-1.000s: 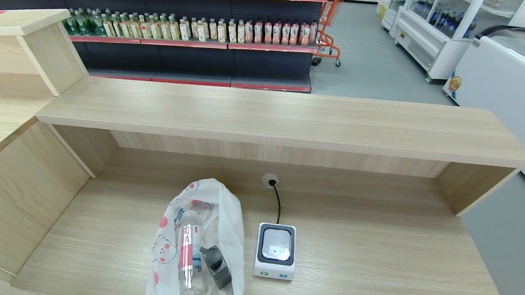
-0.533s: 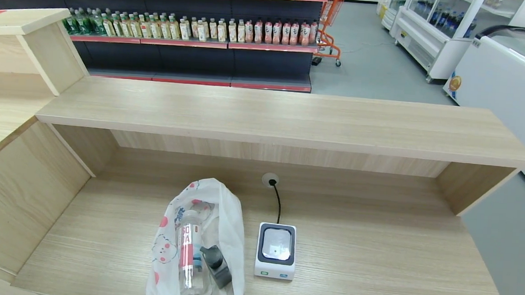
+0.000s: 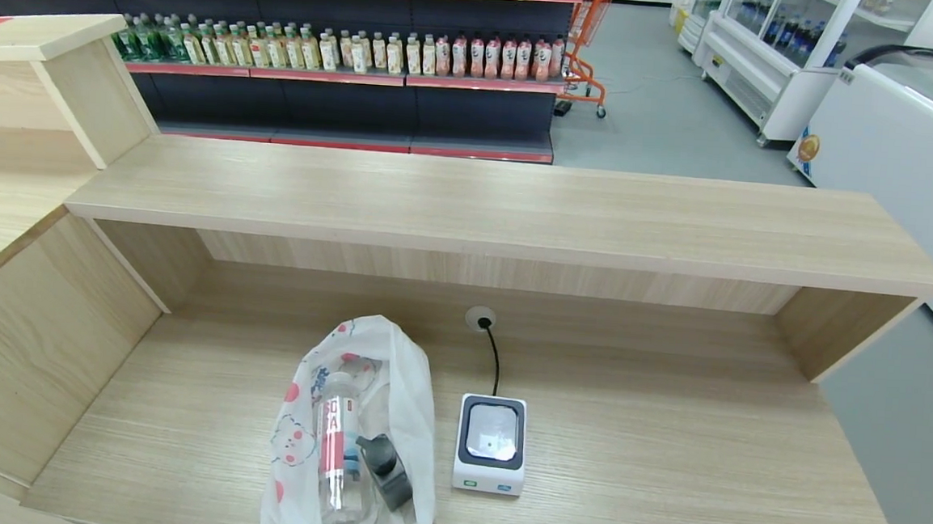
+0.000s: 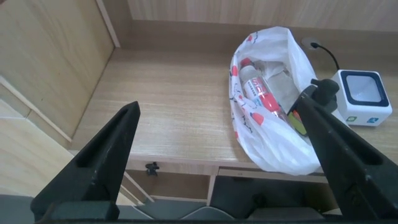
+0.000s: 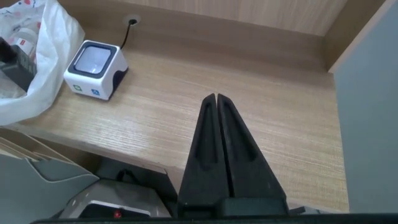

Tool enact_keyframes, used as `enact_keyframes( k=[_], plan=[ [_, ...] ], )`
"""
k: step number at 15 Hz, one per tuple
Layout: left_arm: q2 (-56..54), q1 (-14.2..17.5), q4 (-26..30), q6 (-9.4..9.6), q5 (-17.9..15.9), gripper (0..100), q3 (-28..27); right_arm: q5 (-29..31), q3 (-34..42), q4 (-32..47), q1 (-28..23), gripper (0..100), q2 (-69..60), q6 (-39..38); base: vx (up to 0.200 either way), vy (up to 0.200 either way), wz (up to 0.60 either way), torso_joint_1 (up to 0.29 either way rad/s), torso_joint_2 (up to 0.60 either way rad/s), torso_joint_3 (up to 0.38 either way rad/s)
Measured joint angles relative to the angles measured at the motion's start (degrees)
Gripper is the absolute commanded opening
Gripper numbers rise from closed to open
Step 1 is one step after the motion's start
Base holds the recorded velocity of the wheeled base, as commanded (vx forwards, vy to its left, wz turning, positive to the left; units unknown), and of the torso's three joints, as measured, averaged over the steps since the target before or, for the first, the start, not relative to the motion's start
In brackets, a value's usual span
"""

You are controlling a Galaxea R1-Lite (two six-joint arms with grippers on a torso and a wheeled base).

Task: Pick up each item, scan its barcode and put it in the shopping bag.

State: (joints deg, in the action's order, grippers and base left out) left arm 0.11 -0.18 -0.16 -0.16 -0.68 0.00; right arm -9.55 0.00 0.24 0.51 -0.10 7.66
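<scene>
1. Left gripper [image 4: 219, 106]: two black fingers spread wide apart with nothing between them, held above the near edge of the desk [image 3: 664, 468], on the left side of the bag.
2. Shopping bag [image 3: 417, 405]: white plastic with red dots and a cartoon print. It lies on the light wood desk left of centre, mouth open upward, just beside the scanner.
   - 2a. Clear bottle [image 3: 334, 440] with a red label, lying lengthwise inside the bag.
   - 2b. Dark capped container [image 3: 383, 469], inside the bag and touching the bottle's right side. Its exact kind cannot be told.
3. Barcode scanner [image 3: 490, 443]: white box with a dark-framed window facing up, standing on the desk right of the bag.
   - 3a. Black cable [image 3: 494, 361] running from the scanner's back to a round grommet [image 3: 480, 319] in the desk.
4. Right gripper [image 5: 215, 98]: fingers pressed together and holding nothing, above the near right part of the desk and well apart from the scanner.
5. Raised counter top [image 3: 502, 207]: a long wood slab spanning the back of the desk.
6. Background:
   - Store shelves [image 3: 348, 85] with rows of drink bottles.
   - Orange trolley [image 3: 589, 51] at the end of the shelves.
   - White chest freezer [image 3: 903, 135] at far right.
</scene>
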Motion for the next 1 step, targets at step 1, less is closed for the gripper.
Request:
enact_keyframes(
  k=[1],
  plan=[
    [0.0,0.0,0.0,0.02,0.0,100,0.0,0.0,0.0,0.0,0.0,0,0.0,0.1,0.000,0.000,0.00,0.000,0.00,0.000]
  ],
)
